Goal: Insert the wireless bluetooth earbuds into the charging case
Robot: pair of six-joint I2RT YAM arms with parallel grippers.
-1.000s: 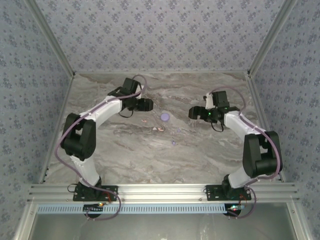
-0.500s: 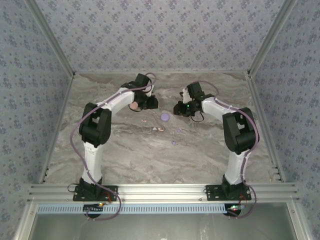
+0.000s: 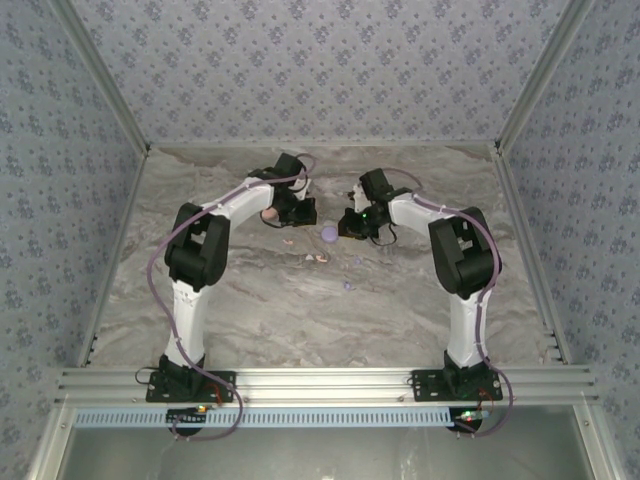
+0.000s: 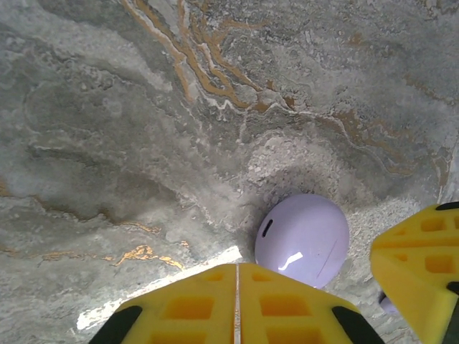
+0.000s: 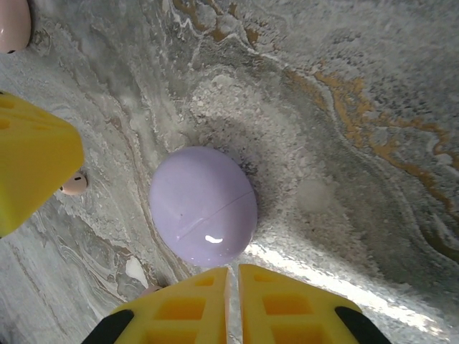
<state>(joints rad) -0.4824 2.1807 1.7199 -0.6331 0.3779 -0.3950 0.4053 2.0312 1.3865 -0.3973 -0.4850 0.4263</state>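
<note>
Two grippers are nearly closed, yellow pads slightly apart with nothing between them. The left gripper (image 4: pixel 237 276) and the right gripper (image 5: pixel 233 276) point at the closed lilac charging case (image 5: pixel 203 206) from opposite sides. Each tip is just beside the case; whether either touches it I cannot tell. The case lies on the marble-patterned table (image 4: pixel 107 143). One pinkish-white earbud (image 5: pixel 74 183) lies loose left of the case in the right wrist view, close by the left gripper's pad. From above, a lilac earbud (image 3: pixel 357 262) lies nearer the arm bases, apart from both grippers. A pink case (image 5: pixel 14 21) sits by the left arm.
</note>
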